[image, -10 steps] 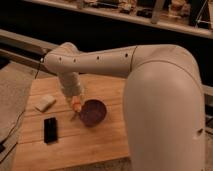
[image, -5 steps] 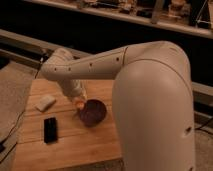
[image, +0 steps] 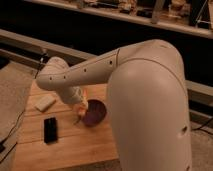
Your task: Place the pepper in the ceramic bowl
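While my arm (image: 85, 75) reaches across the bench (image: 65, 150) toward the left of the camera view, the pincer (image: 80, 111) hangs well above the wooden top, just beside the left rim of the ceramic bowl (image: 99, 114).

1. Pincer state: pressed together, pinching the pepper (image: 85, 102). Only a thin orange sliver of the pepper shows (my wrist housing hides the rest). That sliver lies against the side of the pincer that faces the bowl.

2. Pepper position: in my grip, raised off the bench, at the bowl's left edge. It is not lying inside the bowl. Whether it touches the rim I cannot tell.

3. Bowl position: upright on the bench, immediately right of the pincer in the camera view, with its glossy dark violet inside facing up. My upper arm covers the bench to the right of it.

4. Other items on the bench: a cream block (image: 45, 103) lies near the left edge, well apart from the pincer. A black slab (image: 50, 130) lies flat, nearer the front edge than the block, and is apart from both the block and the bowl.

5. Off the bench: a dark cable (image: 14, 127) runs down past the left side.
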Controlling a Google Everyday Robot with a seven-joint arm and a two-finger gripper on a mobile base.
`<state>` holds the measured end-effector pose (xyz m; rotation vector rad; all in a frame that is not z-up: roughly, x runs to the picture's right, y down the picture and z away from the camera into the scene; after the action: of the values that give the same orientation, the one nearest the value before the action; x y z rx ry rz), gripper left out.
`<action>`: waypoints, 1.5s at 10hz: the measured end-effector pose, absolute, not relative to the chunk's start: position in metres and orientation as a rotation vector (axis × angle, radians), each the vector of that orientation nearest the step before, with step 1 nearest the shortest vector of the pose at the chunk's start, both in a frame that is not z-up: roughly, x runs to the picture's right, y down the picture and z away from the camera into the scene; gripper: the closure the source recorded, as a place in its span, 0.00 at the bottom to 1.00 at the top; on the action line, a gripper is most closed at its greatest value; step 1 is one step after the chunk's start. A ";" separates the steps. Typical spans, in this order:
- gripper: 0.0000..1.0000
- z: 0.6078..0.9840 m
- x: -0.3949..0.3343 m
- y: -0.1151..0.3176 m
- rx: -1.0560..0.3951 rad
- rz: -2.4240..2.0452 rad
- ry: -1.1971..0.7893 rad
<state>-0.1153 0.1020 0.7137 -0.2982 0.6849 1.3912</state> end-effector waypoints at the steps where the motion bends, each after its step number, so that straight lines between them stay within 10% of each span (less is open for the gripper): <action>1: 1.00 0.710 -0.110 0.106 -0.298 1.375 0.708; 12: 0.99 0.756 -0.103 0.102 -0.130 1.261 0.884; 15: 0.73 0.758 -0.108 0.105 -0.135 1.251 0.897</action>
<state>-0.1079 0.1054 0.7579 -0.1351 0.8972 1.2514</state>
